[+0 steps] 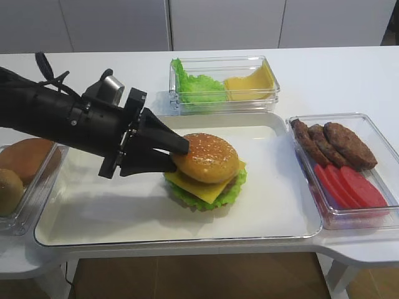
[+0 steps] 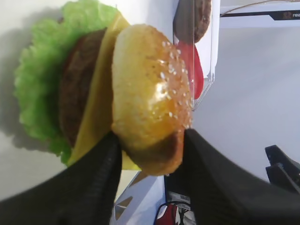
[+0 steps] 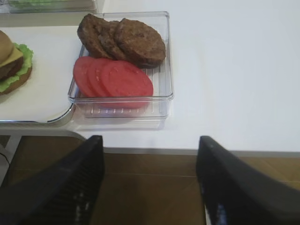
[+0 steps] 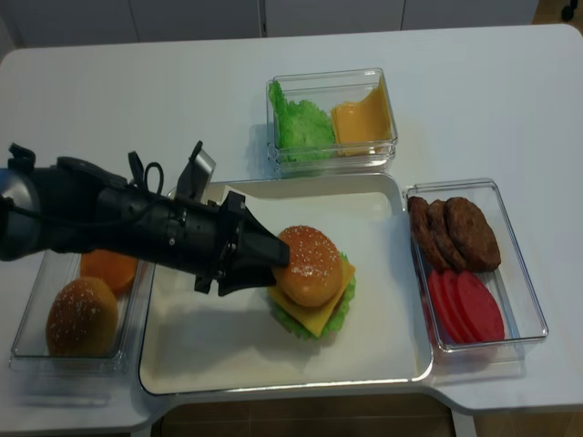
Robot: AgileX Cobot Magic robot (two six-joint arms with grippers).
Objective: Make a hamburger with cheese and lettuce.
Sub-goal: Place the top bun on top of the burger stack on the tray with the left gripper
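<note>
The hamburger (image 1: 206,175) stands in the middle of the white tray (image 1: 112,215): a bun bottom, frilly green lettuce (image 1: 187,198), then a brown patty, the yellow cheese (image 1: 187,182) and a sesame bun top (image 2: 150,93). My left gripper (image 1: 177,156) reaches in from the left. Its two fingers (image 2: 101,173) lie against opposite sides of the bun top's near edge, while the bun rests on the cheese. My right gripper (image 3: 150,154) hangs open and empty off the table's front edge, below the bin of patties.
A clear bin (image 1: 224,84) behind the tray holds a heap of lettuce and cheese slices. At right, a bin (image 1: 368,212) holds brown patties and red tomato slices. A bin (image 1: 37,187) at left holds buns.
</note>
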